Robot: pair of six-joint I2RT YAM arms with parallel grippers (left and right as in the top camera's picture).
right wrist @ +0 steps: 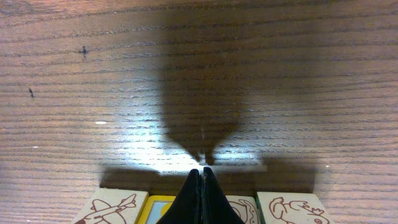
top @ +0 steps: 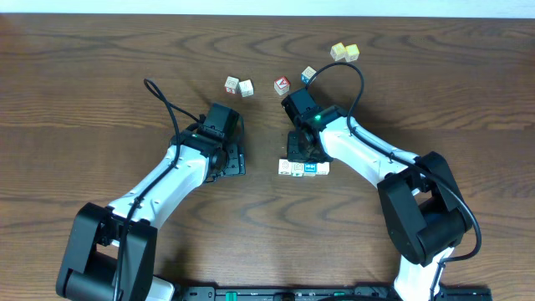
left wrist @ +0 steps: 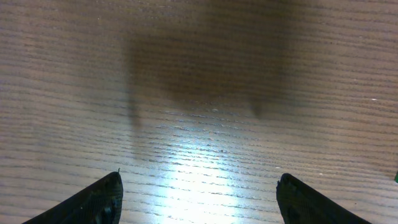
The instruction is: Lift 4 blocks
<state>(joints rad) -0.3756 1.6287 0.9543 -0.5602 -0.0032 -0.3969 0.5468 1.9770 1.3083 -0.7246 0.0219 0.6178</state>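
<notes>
- Four small printed toy cubes [top: 303, 168] [right wrist: 289, 210] lie in a tight row, side against side, on the brown wood-grain surface [top: 100, 67], near the middle of the overhead view.
- Three cubes in the row are cream with line drawings. The blue-and-green cube [top: 311, 168] [right wrist: 158, 210] is second from one end.
- The right gripper [top: 303, 149] [right wrist: 202, 177] hangs just behind this row with its jaws clenched together on nothing.
- In the right wrist view the shut tips stand in front of the middle of the row, between the second and third cubes. Whether they touch a cube cannot be told.
- The left gripper [top: 227, 160] [left wrist: 199, 183] sits apart from the row, off to its side.
- Its jaws are released wide. The two dark fingers [left wrist: 102, 199] frame bare wood with nothing between them.
- Farther back on the surface, two cream cubes [top: 238, 85] stand just beside each other.
- A red-faced cube [top: 282, 85] sits near them, and a lone cream cube with a blue side [top: 308, 74] sits just past it.
- A pair of yellow cubes [top: 344, 52] rests side by side near the far edge, well apart from the row.
- A black cable [top: 163, 100] loops above the left arm.
</notes>
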